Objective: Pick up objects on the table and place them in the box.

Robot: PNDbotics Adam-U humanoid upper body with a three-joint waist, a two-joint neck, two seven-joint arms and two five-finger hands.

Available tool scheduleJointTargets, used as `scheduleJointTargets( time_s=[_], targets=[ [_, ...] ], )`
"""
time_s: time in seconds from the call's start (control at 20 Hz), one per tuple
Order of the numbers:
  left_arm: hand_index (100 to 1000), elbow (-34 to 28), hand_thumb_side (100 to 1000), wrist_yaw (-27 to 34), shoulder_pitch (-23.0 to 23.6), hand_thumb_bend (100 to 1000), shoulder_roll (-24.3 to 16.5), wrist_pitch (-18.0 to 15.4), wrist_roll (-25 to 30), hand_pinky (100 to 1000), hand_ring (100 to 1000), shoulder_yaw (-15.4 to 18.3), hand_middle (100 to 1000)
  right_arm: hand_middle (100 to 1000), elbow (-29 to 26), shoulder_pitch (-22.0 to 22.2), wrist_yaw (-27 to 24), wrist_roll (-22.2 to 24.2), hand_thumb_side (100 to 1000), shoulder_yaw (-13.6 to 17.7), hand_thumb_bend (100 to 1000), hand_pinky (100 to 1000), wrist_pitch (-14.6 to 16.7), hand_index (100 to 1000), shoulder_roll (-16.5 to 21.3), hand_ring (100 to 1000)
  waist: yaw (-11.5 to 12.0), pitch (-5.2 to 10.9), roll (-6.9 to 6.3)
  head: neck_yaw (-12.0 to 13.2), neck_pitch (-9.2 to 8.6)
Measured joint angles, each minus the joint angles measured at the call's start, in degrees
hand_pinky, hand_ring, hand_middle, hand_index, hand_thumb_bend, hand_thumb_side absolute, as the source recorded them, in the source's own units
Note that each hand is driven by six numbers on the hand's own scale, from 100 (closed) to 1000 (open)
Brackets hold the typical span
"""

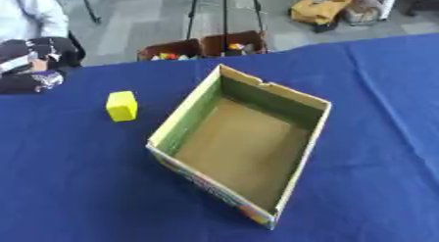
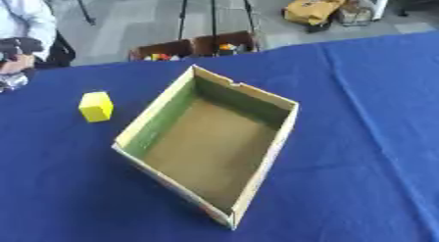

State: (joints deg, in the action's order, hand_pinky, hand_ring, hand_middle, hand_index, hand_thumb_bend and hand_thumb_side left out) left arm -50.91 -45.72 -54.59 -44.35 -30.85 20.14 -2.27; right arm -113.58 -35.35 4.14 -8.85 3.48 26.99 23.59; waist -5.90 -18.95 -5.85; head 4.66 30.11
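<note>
A yellow block (image 1: 122, 106) stands on the blue tablecloth (image 1: 77, 187), a short way left of the box. The open cardboard box (image 1: 302, 100) lies in the middle of the table, turned at an angle. Its inside is green-walled with a bare brown floor, and nothing lies in it. The outer front wall carries a coloured print. Only my left hand shows, at the far left of both views.
A person sits at the table's far left corner with my dark black-and-white left hand in front of them. Beyond the far edge, two brown crates (image 1: 206, 46) of small coloured items stand on the floor. Open cloth stretches right of the box.
</note>
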Motion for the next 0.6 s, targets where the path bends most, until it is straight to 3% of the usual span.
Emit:
scheduleJointTargets(
  time_s=[0.1,0.6],
  targets=[
    [1000,0.7,1000,-1.7,-0.4,415,0.6,-0.2,0.0,830,931,-0.3,1000,614,0.0,-0.3,-0.1,0.0,626,0.0,100,754,0.0,817,0.0,751,-0.3,-0.35,-0.09,0.2,-0.02],
    [1000,3.8,1000,-6.3,-2.4,606,3.1,-1.6,2.1,834,937,-0.1,1000,607,0.0,-1.4,-0.2,0.7,626,-0.1,100,757,0.1,818,0.0,751,-2.4,-2.24,-1.03,1.9,-1.67]
  ],
)
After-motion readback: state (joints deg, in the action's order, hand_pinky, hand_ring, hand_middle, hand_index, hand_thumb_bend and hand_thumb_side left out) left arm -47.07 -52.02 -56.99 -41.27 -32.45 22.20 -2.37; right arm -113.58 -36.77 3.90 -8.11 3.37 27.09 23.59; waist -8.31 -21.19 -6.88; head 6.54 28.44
